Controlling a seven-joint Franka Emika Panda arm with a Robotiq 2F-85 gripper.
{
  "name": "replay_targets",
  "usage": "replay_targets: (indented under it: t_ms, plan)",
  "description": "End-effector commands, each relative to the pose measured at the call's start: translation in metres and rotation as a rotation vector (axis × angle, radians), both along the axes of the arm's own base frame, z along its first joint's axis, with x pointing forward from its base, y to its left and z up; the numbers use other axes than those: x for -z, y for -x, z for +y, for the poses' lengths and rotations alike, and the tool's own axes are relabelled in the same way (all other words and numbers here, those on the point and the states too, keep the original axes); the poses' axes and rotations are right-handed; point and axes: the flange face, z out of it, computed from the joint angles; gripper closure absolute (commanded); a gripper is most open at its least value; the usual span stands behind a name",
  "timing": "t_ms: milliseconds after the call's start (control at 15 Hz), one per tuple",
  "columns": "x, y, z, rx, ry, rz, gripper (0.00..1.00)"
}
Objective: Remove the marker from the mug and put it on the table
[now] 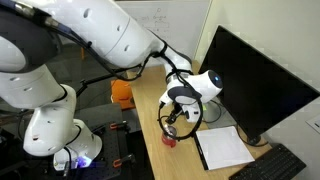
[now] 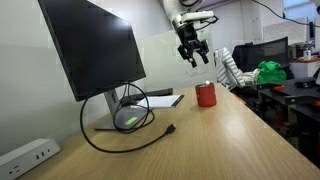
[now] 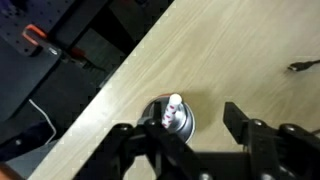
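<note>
The small red mug (image 2: 205, 96) stands on the light wood table (image 2: 220, 140) near its far end; it also shows in an exterior view (image 1: 170, 138). In the wrist view I look straight down into the mug (image 3: 187, 122), and the marker (image 3: 174, 108), pale-tipped with reddish marks, stands upright inside it. My gripper (image 3: 195, 125) hovers above the mug, open and empty. One finger is over the mug's edge beside the marker and the other is off to the side. In both exterior views the gripper (image 2: 192, 55) (image 1: 178, 112) hangs a little above the mug.
A large black monitor (image 2: 95, 50) stands on the table with a black cable (image 2: 120, 135) looped at its foot. A white power strip (image 2: 25, 156) lies near the front. A white sheet of paper (image 1: 222, 147), a keyboard (image 1: 280, 165) and an orange object (image 1: 121, 93) are nearby.
</note>
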Motion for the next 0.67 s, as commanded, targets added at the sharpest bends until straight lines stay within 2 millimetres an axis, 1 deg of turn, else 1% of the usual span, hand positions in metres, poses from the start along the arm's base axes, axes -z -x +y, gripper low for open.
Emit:
replay_targets:
  t_ms: [0, 67, 267, 400, 600]
  plan:
    - [0.023, -0.001, -0.010, 0.102, -0.005, 0.012, 0.40]
    - [0.032, -0.001, -0.012, 0.112, -0.008, 0.026, 0.40]
    - [0.051, 0.001, -0.021, 0.144, -0.015, 0.053, 0.46]
    - [0.059, 0.002, -0.027, 0.160, -0.012, 0.064, 0.47]
    - [0.065, 0.001, -0.032, 0.167, -0.006, 0.073, 0.49]
